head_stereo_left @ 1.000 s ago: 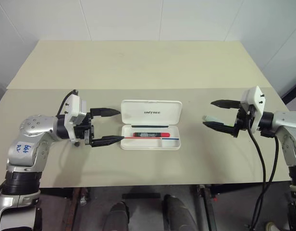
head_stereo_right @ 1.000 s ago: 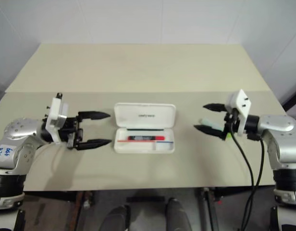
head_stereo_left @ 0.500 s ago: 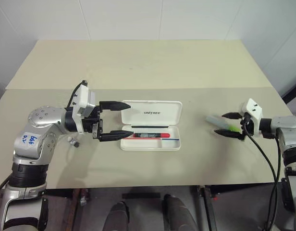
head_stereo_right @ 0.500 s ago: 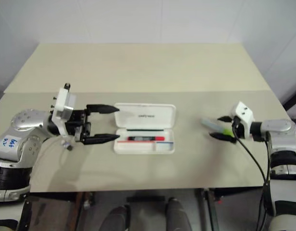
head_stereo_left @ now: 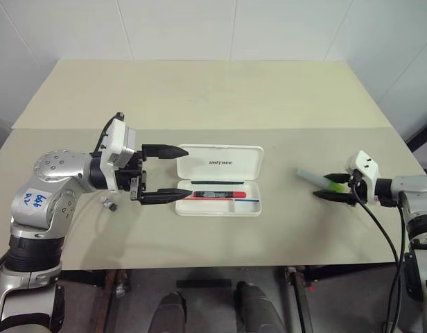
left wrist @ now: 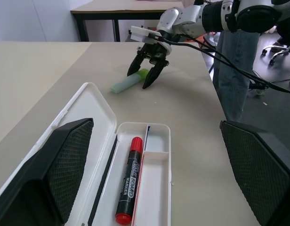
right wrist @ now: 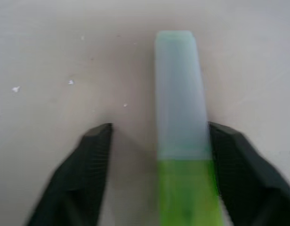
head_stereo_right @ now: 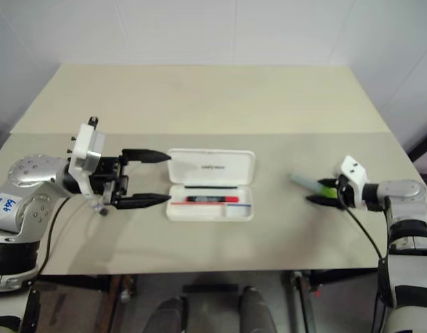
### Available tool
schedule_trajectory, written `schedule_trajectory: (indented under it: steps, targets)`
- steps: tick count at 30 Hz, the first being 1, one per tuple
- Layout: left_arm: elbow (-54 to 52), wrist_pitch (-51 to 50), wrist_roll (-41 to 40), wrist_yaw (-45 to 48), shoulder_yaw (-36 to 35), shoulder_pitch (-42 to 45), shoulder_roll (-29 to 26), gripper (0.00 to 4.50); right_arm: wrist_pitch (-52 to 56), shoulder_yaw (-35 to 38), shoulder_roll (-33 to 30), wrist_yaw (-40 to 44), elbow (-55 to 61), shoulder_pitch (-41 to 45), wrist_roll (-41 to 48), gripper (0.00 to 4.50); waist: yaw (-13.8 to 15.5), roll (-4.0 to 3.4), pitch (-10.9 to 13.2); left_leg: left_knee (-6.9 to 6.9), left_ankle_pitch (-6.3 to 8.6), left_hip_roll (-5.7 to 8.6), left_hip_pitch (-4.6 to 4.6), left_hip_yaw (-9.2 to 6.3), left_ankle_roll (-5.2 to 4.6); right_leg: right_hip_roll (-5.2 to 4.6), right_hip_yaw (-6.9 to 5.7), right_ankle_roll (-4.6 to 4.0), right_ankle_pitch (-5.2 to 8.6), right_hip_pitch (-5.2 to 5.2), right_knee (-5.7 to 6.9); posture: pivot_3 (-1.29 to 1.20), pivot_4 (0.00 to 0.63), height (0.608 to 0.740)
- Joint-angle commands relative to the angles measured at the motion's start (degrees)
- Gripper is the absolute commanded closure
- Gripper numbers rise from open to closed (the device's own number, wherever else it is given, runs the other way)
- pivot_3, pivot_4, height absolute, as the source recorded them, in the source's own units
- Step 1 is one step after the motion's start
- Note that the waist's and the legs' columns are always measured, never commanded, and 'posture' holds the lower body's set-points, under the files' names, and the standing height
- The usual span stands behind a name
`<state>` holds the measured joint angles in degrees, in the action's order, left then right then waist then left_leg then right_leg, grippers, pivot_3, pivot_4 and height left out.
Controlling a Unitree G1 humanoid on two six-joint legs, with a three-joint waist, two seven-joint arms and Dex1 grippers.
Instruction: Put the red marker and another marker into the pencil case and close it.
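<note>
The white pencil case (head_stereo_left: 220, 164) lies open at the table's middle, lid flat behind the tray. The red marker (head_stereo_left: 218, 194) rests in the tray, black barrel and red cap also clear in the left wrist view (left wrist: 128, 181). My left gripper (head_stereo_left: 189, 171) stands open and level at the case's left end, holding nothing. Far right, the mint-green highlighter (head_stereo_left: 312, 177) lies on the table. My right gripper (head_stereo_left: 322, 187) straddles its lime cap end. In the right wrist view the highlighter (right wrist: 180, 108) touches one finger (right wrist: 244, 179), with a gap to the other.
Two small metal bits (head_stereo_left: 108, 203) lie on the table beside my left arm. A seam (head_stereo_left: 283, 128) crosses the table behind the case. A person's legs (left wrist: 232, 70) stand at the table's front edge, with cables and another table beyond.
My right gripper has dropped to the table and narrowed its fingers around the highlighter's cap end. My left gripper has edged right to the case's left end, still open.
</note>
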<state>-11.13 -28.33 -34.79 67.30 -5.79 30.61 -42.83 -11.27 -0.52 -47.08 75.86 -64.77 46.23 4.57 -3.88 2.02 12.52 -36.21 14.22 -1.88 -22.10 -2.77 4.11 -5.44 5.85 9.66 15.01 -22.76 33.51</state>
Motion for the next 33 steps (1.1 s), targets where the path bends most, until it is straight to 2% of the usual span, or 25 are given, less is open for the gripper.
schedule_trajectory:
  steps: [1, 3, 4, 12, 15, 20, 22, 28, 32, 33]
  targets:
    - [-1.7, 0.3, -1.2, 0.0, -1.2, 1.1, -0.7, 0.0, 0.4, 0.9, -2.4, 0.2, -0.8, -0.9, -1.0, 2.58, 0.0, 0.0, 0.0, -0.03, -0.01, 0.0, 0.0, 0.0, -0.01, 0.0, 0.0, -0.02, 0.0, 0.03, -0.01, 0.0, 0.15, 0.74]
    - [-1.3, 0.5, -1.1, 0.1, -0.9, 1.4, -0.5, 0.0, 0.5, 1.2, -2.1, 0.8, -0.3, -0.8, -0.6, 3.27, 0.0, 0.0, 0.0, -0.05, -0.03, 0.0, 0.01, 0.0, -0.01, 0.0, 0.01, -0.02, 0.0, 0.04, 0.0, 0.0, 0.15, 0.74]
    - [-1.2, 0.6, -1.0, 0.2, -0.8, 1.5, -0.4, 0.0, 0.4, 1.2, -1.9, 0.9, -0.1, -0.8, -0.6, 3.4, 0.0, 0.0, 0.0, -0.04, -0.05, 0.0, 0.02, -0.01, 0.0, 0.0, 0.01, -0.02, 0.0, 0.04, 0.02, 0.0, 0.15, 0.74]
    - [2.2, 5.1, 1.5, 2.3, -0.8, 0.3, -1.0, 0.0, 1.0, 2.1, 0.6, 2.3, 9.3, 0.8, 1.9, 3.39, -0.9, -0.04, 0.0, 0.11, -0.05, 0.0, 0.05, -0.03, 0.02, 0.01, 0.0, 0.31, -0.18, 0.01, 0.05, 0.0, 0.15, 0.74]
    - [4.1, 8.3, 3.2, 3.5, -1.6, -1.9, -2.0, 0.0, 5.0, 2.4, 1.1, 4.2, 19.6, -1.1, 4.8, 3.39, -1.5, -0.1, 0.1, 0.17, -0.03, -0.01, 0.06, -0.02, 0.05, 0.01, 0.01, 0.33, -0.19, -0.08, 0.14, 0.0, 0.15, 0.74]
    - [6.3, 11.6, 3.7, 5.3, -4.4, -6.6, -4.5, 0.0, 19.2, 2.5, 1.2, 2.9, 47.9, -10.0, 12.3, 3.39, -0.9, -0.1, 0.1, 0.27, 0.01, -0.04, -0.14, -0.05, 0.12, 0.03, 0.01, 0.22, 0.05, -0.55, 0.53, 0.0, 0.15, 0.74]
    - [6.2, 11.9, 3.6, 5.4, -4.8, -7.6, -5.0, 0.0, 23.2, 2.6, 0.8, 1.9, 54.8, -12.8, 14.2, 3.39, -0.5, -0.1, 0.1, 0.25, 0.03, -0.03, -0.24, -0.05, 0.14, 0.01, 0.01, 0.21, 0.14, -0.71, 0.65, 0.0, 0.15, 0.74]
    - [7.3, 13.9, 4.1, 5.7, -6.5, -11.3, -6.2, 0.0, 36.8, -2.3, 6.7, -6.9, 78.4, -19.0, 19.6, 3.39, 0.5, -0.1, 0.0, 0.21, 0.06, -0.03, -0.26, -0.04, 0.12, 0.01, 0.0, 0.16, 0.16, -0.72, 0.63, 0.0, 0.15, 0.74]
    - [6.9, 14.4, 4.3, 5.2, -6.5, -12.8, -6.0, 0.0, 40.4, -9.1, 12.9, -13.4, 83.7, -19.5, 17.5, 3.39, 0.7, -0.06, 0.0, 0.17, 0.06, -0.03, -0.25, -0.03, 0.12, 0.01, 0.0, -0.06, 0.24, -0.71, 0.61, 0.0, 0.15, 0.74]
    - [6.4, 14.3, 4.3, 5.0, -6.4, -13.1, -5.9, 0.0, 40.9, -10.0, 14.0, -14.6, 83.7, -19.1, 17.0, 3.39, 0.7, -0.05, 0.0, 0.17, 0.06, -0.03, -0.26, -0.02, 0.11, 0.0, -0.01, -0.35, 0.36, -0.71, 0.57, 0.0, 0.15, 0.74]
